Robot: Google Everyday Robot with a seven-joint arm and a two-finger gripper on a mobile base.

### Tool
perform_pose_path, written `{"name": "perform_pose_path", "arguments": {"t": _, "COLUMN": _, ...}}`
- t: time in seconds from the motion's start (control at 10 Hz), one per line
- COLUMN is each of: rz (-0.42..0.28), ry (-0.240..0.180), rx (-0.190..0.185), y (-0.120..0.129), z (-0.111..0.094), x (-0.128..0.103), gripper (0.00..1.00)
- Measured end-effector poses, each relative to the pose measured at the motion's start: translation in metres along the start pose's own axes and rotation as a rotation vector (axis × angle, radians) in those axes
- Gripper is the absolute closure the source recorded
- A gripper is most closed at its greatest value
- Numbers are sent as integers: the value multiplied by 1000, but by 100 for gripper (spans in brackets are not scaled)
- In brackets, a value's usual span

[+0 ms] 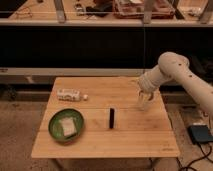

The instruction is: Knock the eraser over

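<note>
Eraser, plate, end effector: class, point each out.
Eraser (111, 118): camera view, middle of its upright face.
Plate (54, 125): camera view, bare left rim.
End effector (144, 101): camera view, tip, over the table's (125, 144) right side.

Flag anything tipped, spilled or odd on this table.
Only the white bottle lies on its side, back left. The eraser stands upright at centre; the gripper is at the right, apart from it.

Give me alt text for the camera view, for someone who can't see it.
A small black eraser stands upright in the middle of a wooden table, with the robot's claw apart from it toward the right of the view. A green plate sits at front left, a white bottle lying behind it.
</note>
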Motion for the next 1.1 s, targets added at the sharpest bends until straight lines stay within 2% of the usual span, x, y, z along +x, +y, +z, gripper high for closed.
{"name": "perform_pose_path", "arguments": {"t": 0.2, "rz": -2, "ry": -48, "rx": 2, "y": 40, "z": 15, "x": -1, "gripper": 51}}
{"name": "perform_pose_path", "arguments": {"t": 0.4, "rz": 14, "ry": -75, "rx": 2, "y": 78, "z": 29, "x": 4, "gripper": 69}}
{"name": "perform_pose_path", "arguments": {"t": 0.6, "rz": 17, "ry": -99, "rx": -24, "y": 119, "z": 49, "x": 7, "gripper": 92}}
{"name": "perform_pose_path", "arguments": {"t": 0.8, "rz": -1, "ry": -136, "rx": -73, "y": 142, "z": 66, "x": -1, "gripper": 100}}
{"name": "perform_pose_path", "arguments": {"t": 1.1, "rz": -72, "ry": -167, "rx": -157, "y": 157, "z": 87, "x": -16, "gripper": 100}}
